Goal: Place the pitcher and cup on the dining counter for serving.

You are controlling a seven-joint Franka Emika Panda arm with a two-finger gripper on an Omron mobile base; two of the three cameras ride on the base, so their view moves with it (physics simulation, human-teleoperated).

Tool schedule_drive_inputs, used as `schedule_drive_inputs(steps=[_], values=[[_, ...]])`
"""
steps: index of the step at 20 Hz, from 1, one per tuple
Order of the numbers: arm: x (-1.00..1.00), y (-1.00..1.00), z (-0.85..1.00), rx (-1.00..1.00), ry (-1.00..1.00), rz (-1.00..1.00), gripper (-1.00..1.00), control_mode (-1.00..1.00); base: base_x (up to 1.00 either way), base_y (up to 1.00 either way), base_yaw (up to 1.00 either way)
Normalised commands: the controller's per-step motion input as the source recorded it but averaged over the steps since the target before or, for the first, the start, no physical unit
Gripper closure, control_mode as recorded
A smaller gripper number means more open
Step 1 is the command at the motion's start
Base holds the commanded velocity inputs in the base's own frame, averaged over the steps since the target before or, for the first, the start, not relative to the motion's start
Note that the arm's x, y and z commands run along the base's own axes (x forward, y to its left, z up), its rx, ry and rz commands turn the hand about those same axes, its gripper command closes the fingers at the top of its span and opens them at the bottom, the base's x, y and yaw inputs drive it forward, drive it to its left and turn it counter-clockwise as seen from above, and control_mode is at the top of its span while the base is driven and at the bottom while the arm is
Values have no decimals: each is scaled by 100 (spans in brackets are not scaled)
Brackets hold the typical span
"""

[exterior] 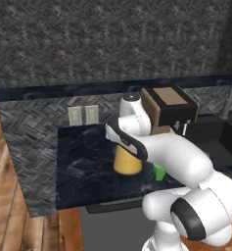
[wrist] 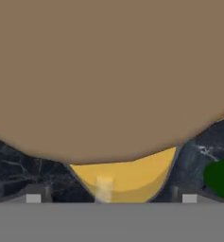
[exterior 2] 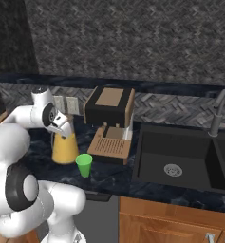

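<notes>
Beside the coffee machine (exterior 2: 109, 124), on its wall-socket side, the pitcher (exterior 2: 65, 148) stands upright on the dark worktop counter (exterior 2: 114, 178), with the cup (exterior 2: 84, 164) just in front of it and slightly toward the sink (exterior 2: 178, 159). I have the tool (wrist: 111, 201) down against the pitcher's side, level with its lid and neck, fingers spread wide with nothing between them; in the hand view the cork lid (wrist: 104, 75) looms large and the two fingertips (wrist: 34, 198) straddle the orange body. To do this grasp well, I judge I should keep the tool centred on the pitcher, keep the fingers below the lid, and then press them together on the glass. The cup is close enough that a sideways drift could knock it over.
</notes>
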Motion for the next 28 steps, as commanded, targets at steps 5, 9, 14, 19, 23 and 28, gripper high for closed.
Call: schedule_drive_inputs(steps=[5,9,14,19,23,28], values=[[28,0,-42,0,1,-6,-100,-100,0,0,0],[0,0,-62,0,8,-5,100,-100,0,0,0],[0,0,-14,0,0,-2,100,-100,0,0,0],[0,0,0,0,0,0,100,-100,0,0,0],[-24,0,0,-2,-13,0,100,-100,0,0,0],[-61,0,14,-11,-34,6,100,-100,0,0,0]])
